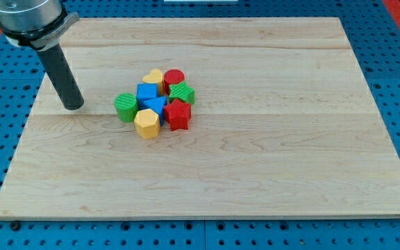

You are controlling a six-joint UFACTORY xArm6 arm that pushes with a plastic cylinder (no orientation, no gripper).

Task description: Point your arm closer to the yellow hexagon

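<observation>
Camera view shows our tip (73, 106) well left of the yellow hexagon (146, 123), nothing touching. We have no gripper, only a rod. Closing that gap across the worktop (269, 160) remains.

pale matt wooden board (255, 139), ridged plastic-looking yellow hexagon (146, 123), smooth dark rod (62, 80).

One camera looks down obliquely over the whole wooden board (255, 173).
</observation>
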